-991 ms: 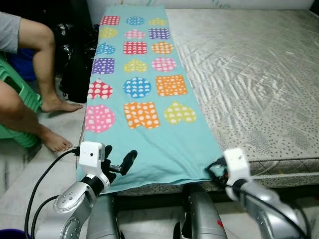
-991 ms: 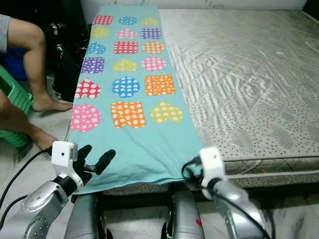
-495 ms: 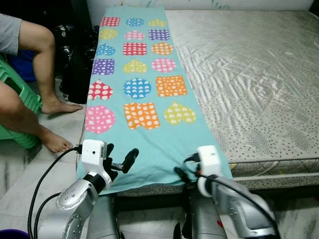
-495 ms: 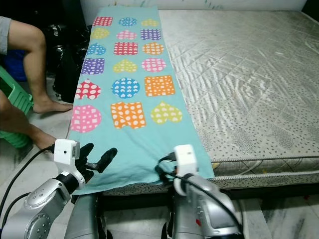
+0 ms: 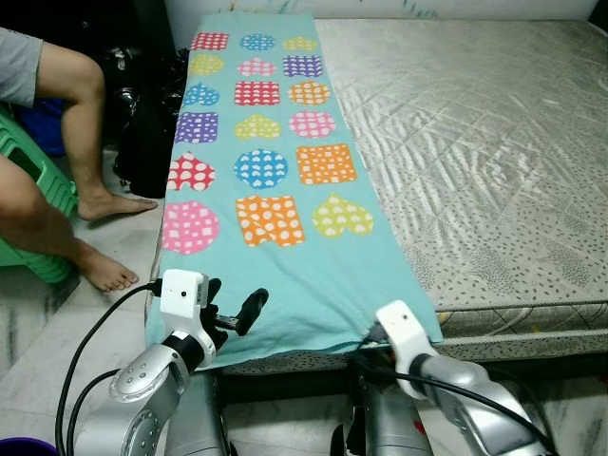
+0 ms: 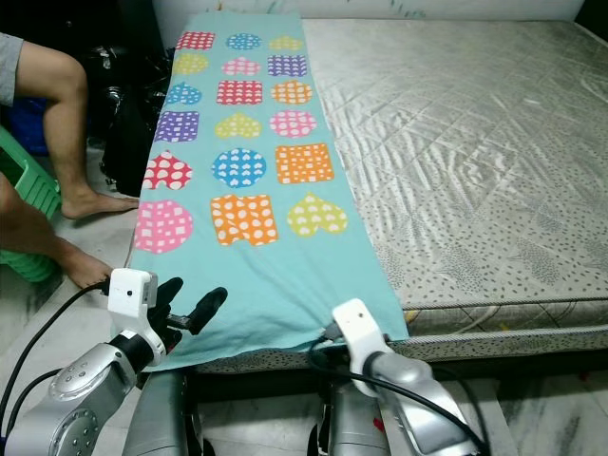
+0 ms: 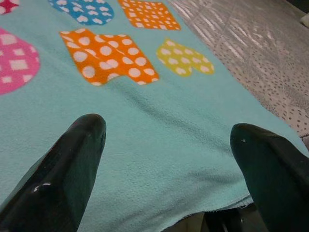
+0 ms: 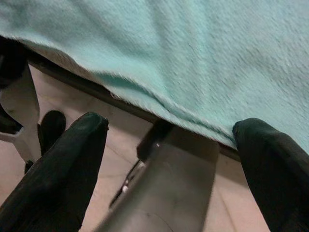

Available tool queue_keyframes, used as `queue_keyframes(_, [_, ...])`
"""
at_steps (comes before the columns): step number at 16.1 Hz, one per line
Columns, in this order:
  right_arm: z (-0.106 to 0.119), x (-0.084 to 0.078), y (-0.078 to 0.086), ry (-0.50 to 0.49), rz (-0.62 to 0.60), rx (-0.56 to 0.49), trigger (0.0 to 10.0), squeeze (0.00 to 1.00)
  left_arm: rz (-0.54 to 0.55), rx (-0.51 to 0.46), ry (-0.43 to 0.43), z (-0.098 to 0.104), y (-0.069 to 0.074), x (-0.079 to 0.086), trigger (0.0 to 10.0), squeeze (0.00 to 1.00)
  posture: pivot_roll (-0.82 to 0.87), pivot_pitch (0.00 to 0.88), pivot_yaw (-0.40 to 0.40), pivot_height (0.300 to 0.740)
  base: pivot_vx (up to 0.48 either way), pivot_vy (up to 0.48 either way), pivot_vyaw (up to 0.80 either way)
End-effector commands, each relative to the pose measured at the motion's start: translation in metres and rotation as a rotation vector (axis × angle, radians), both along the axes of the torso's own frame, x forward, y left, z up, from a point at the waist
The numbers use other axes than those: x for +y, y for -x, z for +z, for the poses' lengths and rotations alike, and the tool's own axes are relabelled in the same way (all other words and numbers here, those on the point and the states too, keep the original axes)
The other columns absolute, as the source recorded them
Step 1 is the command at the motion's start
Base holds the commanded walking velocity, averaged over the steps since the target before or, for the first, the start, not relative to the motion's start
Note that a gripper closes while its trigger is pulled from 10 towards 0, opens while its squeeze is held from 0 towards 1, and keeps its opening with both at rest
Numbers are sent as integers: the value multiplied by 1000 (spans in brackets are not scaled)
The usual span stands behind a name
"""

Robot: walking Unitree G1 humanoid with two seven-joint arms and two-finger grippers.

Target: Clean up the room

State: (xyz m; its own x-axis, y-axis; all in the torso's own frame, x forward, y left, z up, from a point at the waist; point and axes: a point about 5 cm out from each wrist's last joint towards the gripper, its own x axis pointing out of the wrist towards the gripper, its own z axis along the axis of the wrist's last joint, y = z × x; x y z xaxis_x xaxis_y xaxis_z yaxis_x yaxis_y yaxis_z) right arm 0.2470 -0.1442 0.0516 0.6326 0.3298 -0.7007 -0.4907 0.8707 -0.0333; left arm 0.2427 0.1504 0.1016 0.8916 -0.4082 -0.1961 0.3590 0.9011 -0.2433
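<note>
Grey quilted mattress point(image 5: 494, 142) fills most of the room here, with a long teal fleece blanket covered in dotted hearts, circles and squares point(image 5: 275, 190) laid flat along its 9 o'clock side, near hem draped over the 6 o'clock edge. Left gripper point(image 5: 231, 306) sits at the blanket's 7 o'clock corner, fingers spread wide just over the fleece, while the right gripper point(image 8: 171, 159) is at the hem around 5 o'clock, also spread wide, pinching nothing, pointing under the edge. Someone's bare legs point(image 5: 81, 190) and a green plastic stool point(image 5: 38, 180) are off at 9 o'clock on the pale tile floor point(image 5: 57, 323).
</note>
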Motion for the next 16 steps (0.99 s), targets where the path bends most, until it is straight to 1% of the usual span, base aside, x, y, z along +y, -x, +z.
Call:
queue_keyframes(1, [0,-1,1,0,9,-2,10000,0,-9,25,-18,-5,2,0,10000,0,-36,115,-23,542,0,0,0])
queue_keyframes(4, [-1,1,-2,-15,3,-3,10000,0,-11,43,-17,-7,3,-1,10000,0,-32,102,-24,542,0,0,0])
queue_keyframes(5, [3,4,-6,-49,-15,-11,10000,0,-11,41,-15,-6,2,-1,10000,0,-31,97,-24,542,0,0,0])
queue_keyframes(6, [13,10,-14,-131,-61,-36,10000,0,-8,39,-13,-5,2,1,10000,0,-32,92,-23,542,0,0,0])
queue_keyframes(7, [20,14,-19,-181,-77,-61,10000,0,-6,37,-13,-5,1,2,10000,0,-32,90,-23,542,0,0,0])
queue_keyframes(9, [27,20,-26,-242,-107,-98,10000,0,3,32,-7,-4,0,2,10000,0,-35,92,-22,542,0,0,0])
queue_keyframes(10, [20,24,-29,-245,-128,-117,10000,0,6,32,-2,-4,-1,2,10000,0,-44,93,-23,542,0,0,0])
queue_keyframes(11, [12,25,-29,-235,-155,-110,10000,0,5,35,0,-6,-1,2,10000,0,-45,94,-24,542,0,0,0])
queue_keyframes(12, [0,24,-26,-182,-175,-98,10000,0,3,39,1,-7,-1,1,10000,0,-49,94,-23,542,0,0,0])
queue_keyframes(13, [-18,23,-21,-48,-146,-88,10000,0,-2,40,3,-7,-1,-1,10000,0,-45,95,-22,542,0,0,0])
queue_keyframes(14, [-28,20,-16,-30,-202,-15,10000,0,-6,40,3,-7,-2,-2,10000,0,-44,95,-21,542,0,0,0])
queue_keyframes(15, [-30,16,-18,-24,-239,3,10000,0,-6,40,3,-6,-2,-1,10000,0,-43,98,-20,542,0,0,0])
queue_keyframes(16, [-31,14,-20,-12,-243,7,10000,0,-6,41,3,-6,-3,-1,10000,0,-51,100,-18,542,0,0,0])
